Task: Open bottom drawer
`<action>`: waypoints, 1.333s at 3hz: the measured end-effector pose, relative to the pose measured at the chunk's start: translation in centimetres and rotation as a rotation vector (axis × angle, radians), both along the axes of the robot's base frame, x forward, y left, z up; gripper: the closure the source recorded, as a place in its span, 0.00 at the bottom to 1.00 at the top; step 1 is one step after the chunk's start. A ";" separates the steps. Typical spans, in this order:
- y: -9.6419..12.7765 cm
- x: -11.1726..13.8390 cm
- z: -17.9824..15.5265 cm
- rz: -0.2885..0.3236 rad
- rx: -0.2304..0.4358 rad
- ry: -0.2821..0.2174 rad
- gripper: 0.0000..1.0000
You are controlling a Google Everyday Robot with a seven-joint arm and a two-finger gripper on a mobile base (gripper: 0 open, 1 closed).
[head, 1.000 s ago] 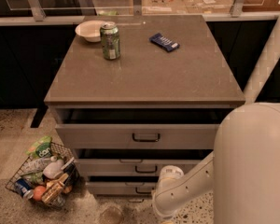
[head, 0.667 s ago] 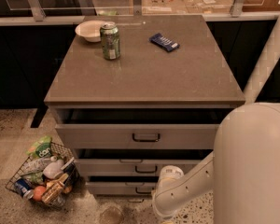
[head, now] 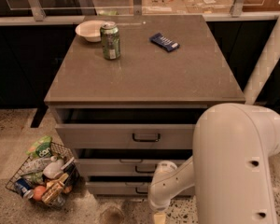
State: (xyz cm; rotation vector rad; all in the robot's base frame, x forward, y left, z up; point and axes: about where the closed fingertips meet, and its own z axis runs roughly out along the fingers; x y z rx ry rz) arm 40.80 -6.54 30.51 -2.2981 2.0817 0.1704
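The bottom drawer [head: 111,188] is the lowest and narrowest grey front of the cabinet, with a small dark bar handle [head: 141,190] at its centre. It stands slightly out, with a dark gap above it. My white arm [head: 233,162] reaches down from the right in front of the cabinet. The wrist covers the drawer's right part. My gripper [head: 158,216] is at the bottom edge of the view, just below and right of the handle, mostly cut off.
The middle drawer [head: 107,167] and top drawer [head: 102,136] are also slightly out. A green can [head: 110,41], white bowl [head: 89,30] and blue packet [head: 164,41] lie on the cabinet top. A wire basket [head: 42,178] of groceries stands on the floor at left. A white post [head: 269,55] is at right.
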 end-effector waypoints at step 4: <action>2.9 2.6 -4.2 0.072 0.147 -0.079 0.00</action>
